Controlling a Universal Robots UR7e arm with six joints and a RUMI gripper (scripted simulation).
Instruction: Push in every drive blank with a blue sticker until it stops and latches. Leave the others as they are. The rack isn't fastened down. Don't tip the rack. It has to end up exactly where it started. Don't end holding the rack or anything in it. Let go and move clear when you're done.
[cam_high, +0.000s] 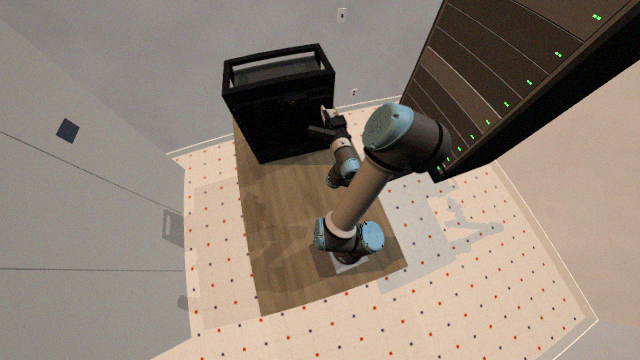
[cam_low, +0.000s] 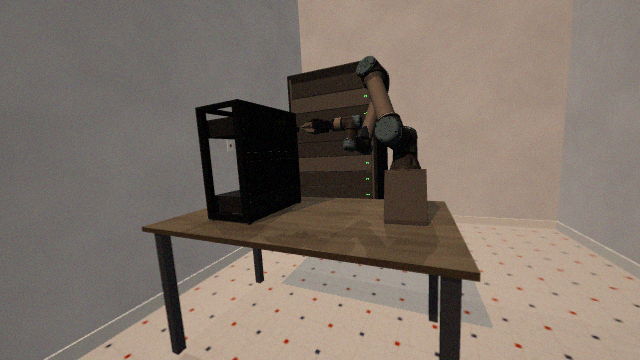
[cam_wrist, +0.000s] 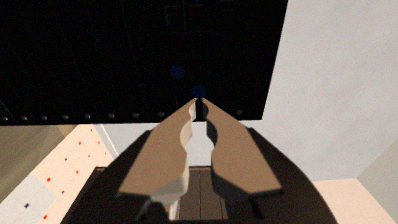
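1. The gripper (cam_wrist: 199, 104) has its jaws pressed together with nothing between them, so it works as a blunt poker. In the wrist view its tips point at the dark front face of the rack (cam_low: 267, 160).

2. Just above the tips on that face sits a dim blue sticker (cam_wrist: 199, 91). A second blue sticker (cam_wrist: 177, 71) lies a little higher and to the left of it. The face is too dark to make out the edges of any drive blank, or how far one still stands out.

3. To do this step well, I judge the tips should meet the nearer sticker squarely. The push should run straight into the rack, slow and level. A contact this high on an unfastened rack could tilt or slide it, so the force should stay gentle and end once the blank stops.

4. In the exterior view the gripper nears the rack's upper front corner, on the side away from the camera. Whether it already touches cannot be told.

5. The rack stands at one end of the table (cam_low: 350, 235), and the arm's pedestal (cam_low: 405, 196) stands well apart from it toward the other end.

6. Behind the rack rises a tall server cabinet (cam_low: 325, 165) with green lights. It is off the push line, and nothing shows between the tips and the rack.
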